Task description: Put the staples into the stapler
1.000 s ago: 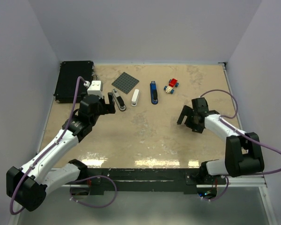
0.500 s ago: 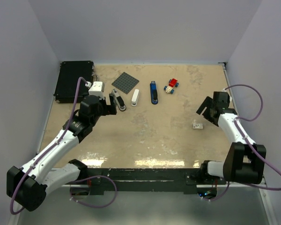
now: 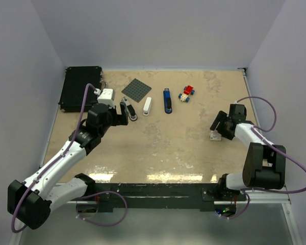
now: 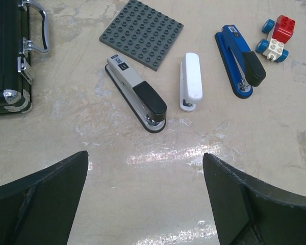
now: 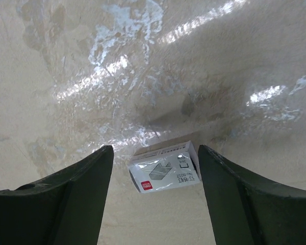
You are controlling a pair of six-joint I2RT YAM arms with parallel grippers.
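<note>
At the far left edge of the glossy, mottled beige worktop (image 3: 163, 148) lies a black ribbed hard case with chrome latches (image 4: 5, 56). Beside it hangs the left gripper (image 4: 144, 163), jaws spread wide and empty. It looks down on three staplers in a row: a grey-and-black metal stapler (image 4: 136, 93), a short white plastic stapler (image 4: 192, 80) and a long blue stapler with a black thumb pad (image 4: 239, 61). A dark grey studded plastic baseplate (image 4: 142, 33) lies behind them, and a red, white and blue toy-brick car (image 4: 276, 37) sits further right.

Well apart on the right, the staples (image 5: 164, 171), a small white card box with a red mark, lie flat under the right gripper (image 5: 155, 155). Its jaws stand apart, one off each short end, neither touching the box. The step in hand appears to be picking it up. Thin card dents easily and may skate on so slick a surface. The box also sits slightly askew, so squaring the wrist, coming low and pinching gently would serve best.
</note>
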